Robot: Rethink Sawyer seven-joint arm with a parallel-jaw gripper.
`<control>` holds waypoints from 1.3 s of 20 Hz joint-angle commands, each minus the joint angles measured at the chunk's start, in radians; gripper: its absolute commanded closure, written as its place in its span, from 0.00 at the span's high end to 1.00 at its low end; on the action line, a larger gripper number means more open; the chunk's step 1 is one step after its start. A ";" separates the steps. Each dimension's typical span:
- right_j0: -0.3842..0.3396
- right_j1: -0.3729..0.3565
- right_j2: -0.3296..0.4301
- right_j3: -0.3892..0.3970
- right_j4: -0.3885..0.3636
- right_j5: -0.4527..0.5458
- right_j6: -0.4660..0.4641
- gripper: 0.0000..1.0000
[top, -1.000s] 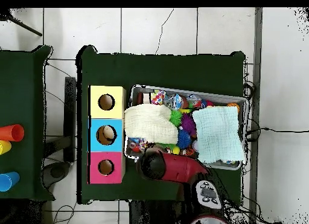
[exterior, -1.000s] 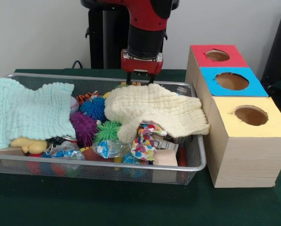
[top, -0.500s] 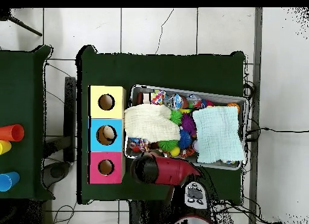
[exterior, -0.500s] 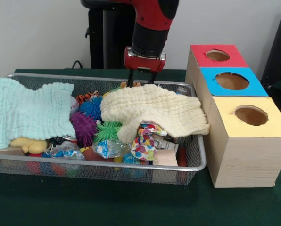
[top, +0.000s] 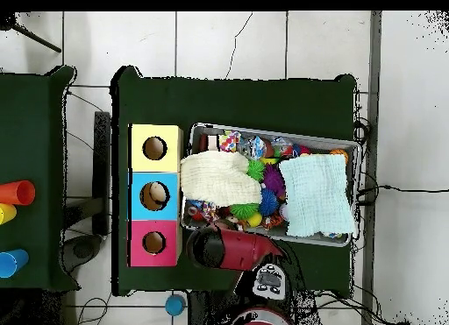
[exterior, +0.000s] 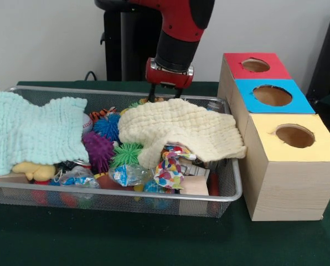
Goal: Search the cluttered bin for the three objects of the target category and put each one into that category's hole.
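Note:
The wire mesh bin [exterior: 238,183] is full of toys, with a cream cloth [exterior: 181,128] and a pale teal cloth [exterior: 35,133] lying on top. My gripper [exterior: 165,95] hangs at the bin's far rim above the cream cloth's back edge, fingers [exterior: 152,95] apart and holding nothing. A bit of brown-orange plush [exterior: 159,100] peeks out just below them. The striped orange plush [exterior: 101,114] lies by the blue spiky ball. The yellow plush [exterior: 35,170] sticks out under the teal cloth. The red-topped hole [exterior: 255,65] is the farthest box. From overhead my arm [top: 224,249] hides the gripper.
Blue [exterior: 109,127], purple [exterior: 98,149] and green [exterior: 125,152] spiky balls and wrapped items fill the bin's middle. The blue-topped [exterior: 272,95] and yellow-topped [exterior: 294,136] boxes stand in a row with the red one, right of the bin. Overhead, the red hole [top: 154,243] lies just beside my arm.
My arm has shifted a little toward the boxes and slightly back over the bin's far rim. The fingers stay apart. The cloths and toys have barely moved.

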 commanded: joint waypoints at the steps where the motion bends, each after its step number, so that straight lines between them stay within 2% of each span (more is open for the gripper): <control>1: 0.018 0.144 -0.022 -0.040 0.073 -0.004 0.245 1.00; 9: 0.074 0.156 -0.089 -0.037 0.149 0.007 0.263 1.00; 13: 0.079 0.160 -0.095 -0.051 0.151 0.017 0.228 1.00; 14: 0.082 0.161 -0.099 -0.053 0.155 0.020 0.224 0.00; 19: 0.123 0.168 -0.143 -0.071 0.179 0.043 0.228 0.00; 23: 0.139 0.170 -0.160 -0.071 0.213 0.011 0.251 0.00; 26: 0.177 0.140 -0.200 -0.067 0.225 0.024 0.251 0.00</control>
